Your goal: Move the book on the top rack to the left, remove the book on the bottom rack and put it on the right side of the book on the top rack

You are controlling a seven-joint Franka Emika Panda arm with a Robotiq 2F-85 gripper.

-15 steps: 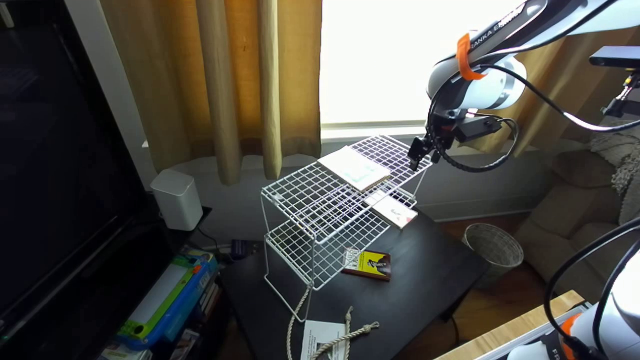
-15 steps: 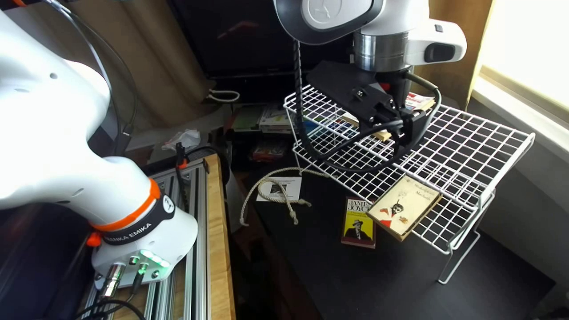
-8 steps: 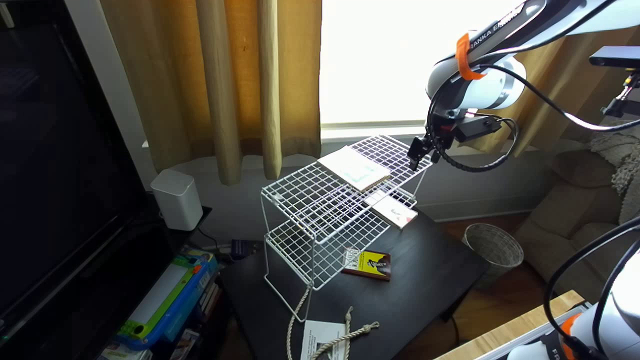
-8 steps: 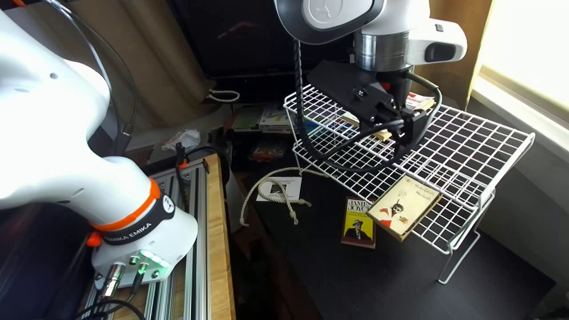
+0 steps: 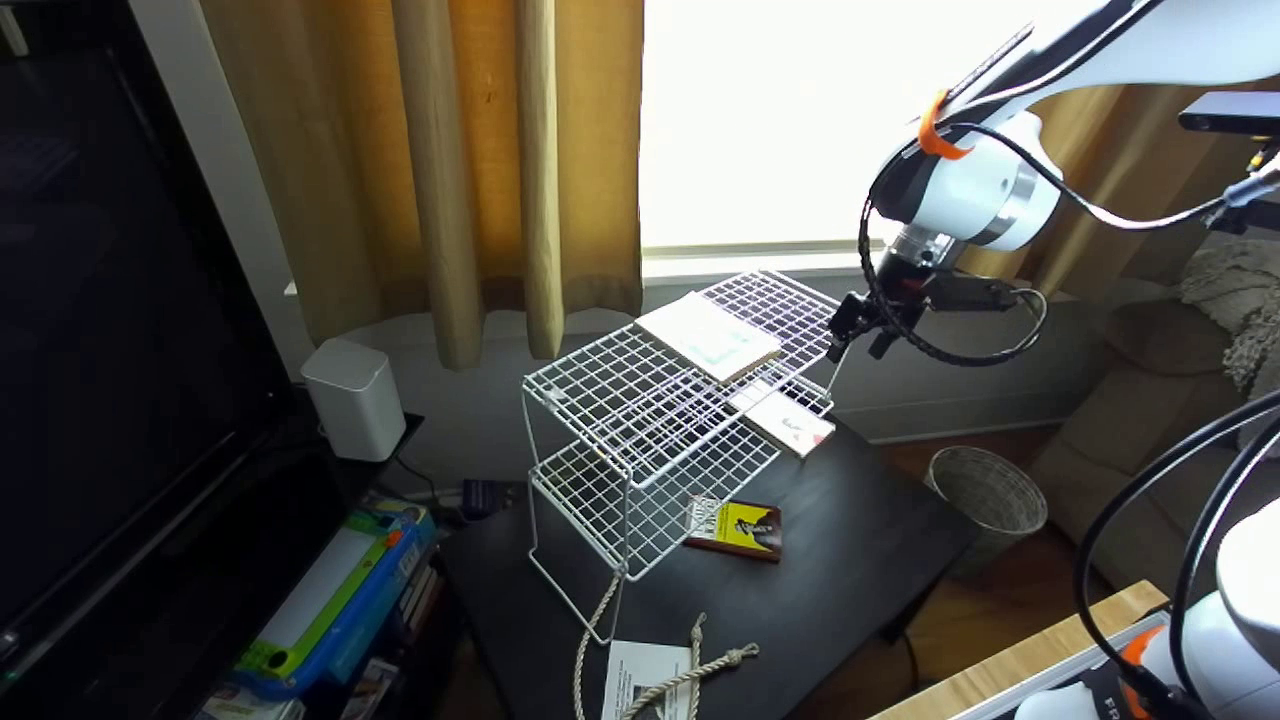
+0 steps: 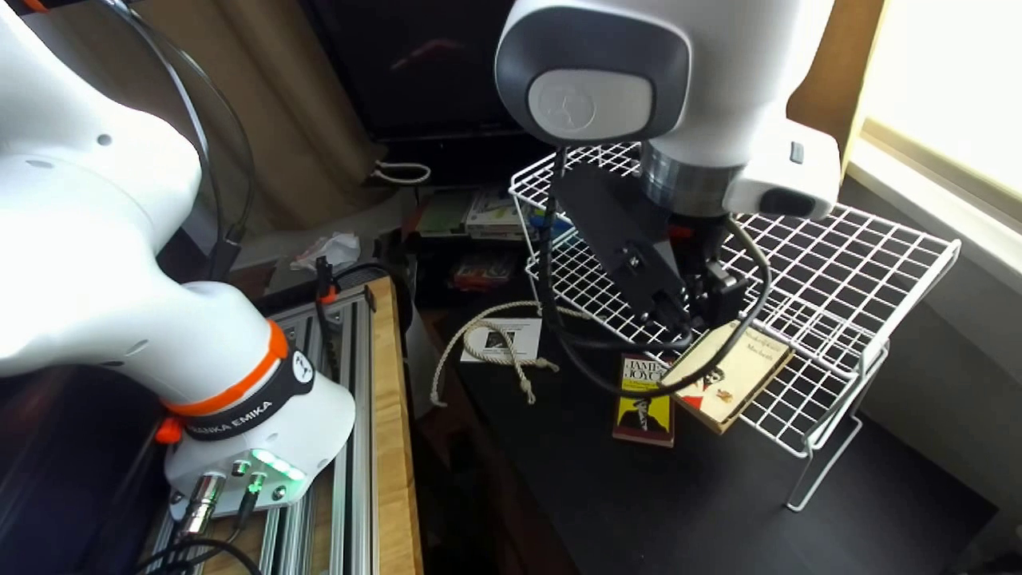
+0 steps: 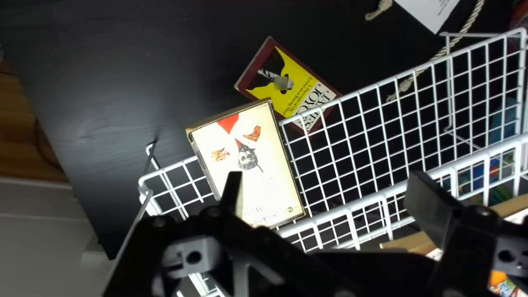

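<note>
Gripper [image 7: 326, 186] stood wide, nothing held — the bottom-rack book [image 7: 264, 177] lay below, offset toward one fingertip [image 7: 232, 190], long axis across the spread.

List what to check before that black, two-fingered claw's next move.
1. Claw open: ok, nothing gripped.
2. Cream rectangular book jutting past the edge of the white wire bottom rack: ok.
3. Fingers flanking that book: not ok; one overlaps its cover in the wrist view.
4. Whitish rectangular book lying flat on the white wire top rack: ok.
5. Claw clear of the top rack: cannot tell.
6. Yellow-and-maroon rectangular book apart from the cream one: ok, gap visible.
</note>
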